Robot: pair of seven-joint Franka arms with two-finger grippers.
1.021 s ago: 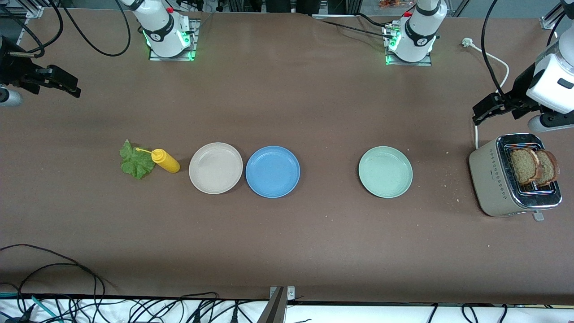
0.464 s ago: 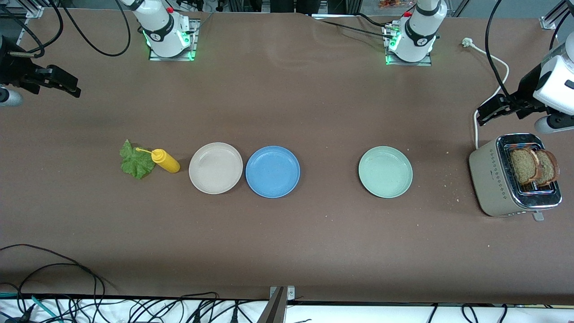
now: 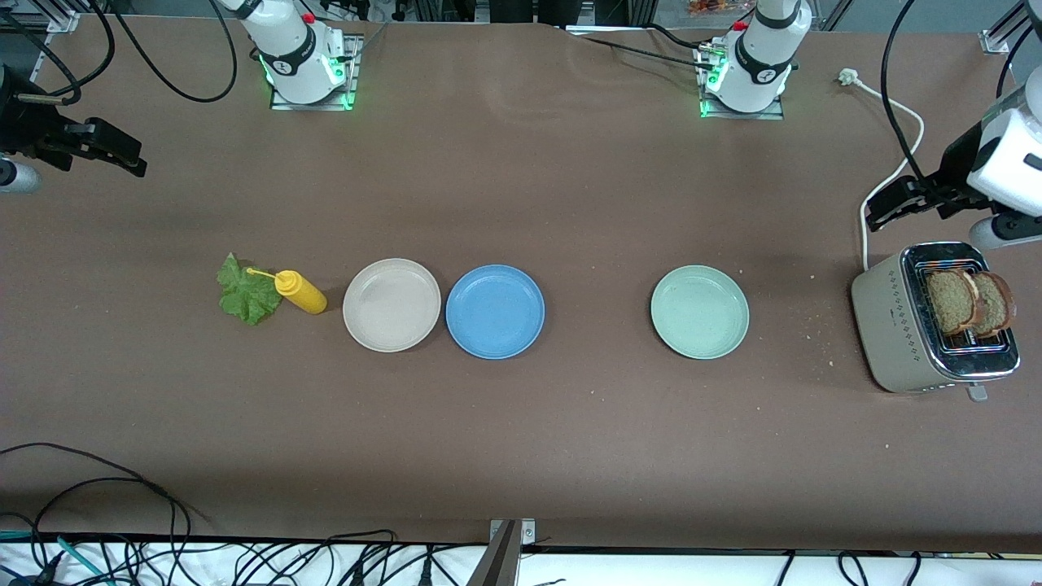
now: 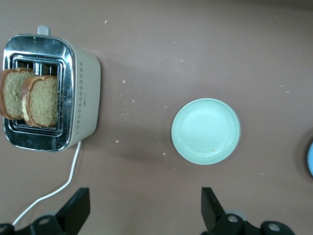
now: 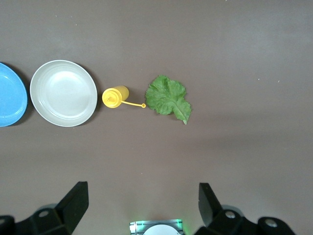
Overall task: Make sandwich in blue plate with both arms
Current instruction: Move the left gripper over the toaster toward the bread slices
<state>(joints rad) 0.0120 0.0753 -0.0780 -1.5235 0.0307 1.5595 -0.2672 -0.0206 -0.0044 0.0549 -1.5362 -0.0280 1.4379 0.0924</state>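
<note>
The blue plate (image 3: 495, 312) is lying bare mid-table beside a beige plate (image 3: 391, 305), while two bread slices (image 3: 969, 303) are standing upright in the toaster (image 3: 932, 318) at the left arm's end; they look light, stiff and crumbly, best pinched by their top edges. The left gripper (image 3: 891, 201) is hovering wide open and empty near the toaster. The right gripper (image 3: 102, 146) is waiting, wide open, well apart from the limp, tear-prone lettuce leaf (image 3: 246, 292) touching a yellow squeeze bottle (image 3: 299, 292).

Round matt blue plastic plate (image 3: 495, 312); beige toaster with glossy chrome metal top (image 3: 936, 320); matt brown table covering (image 3: 521, 439); rough speckled bread slices (image 3: 969, 302).
</note>
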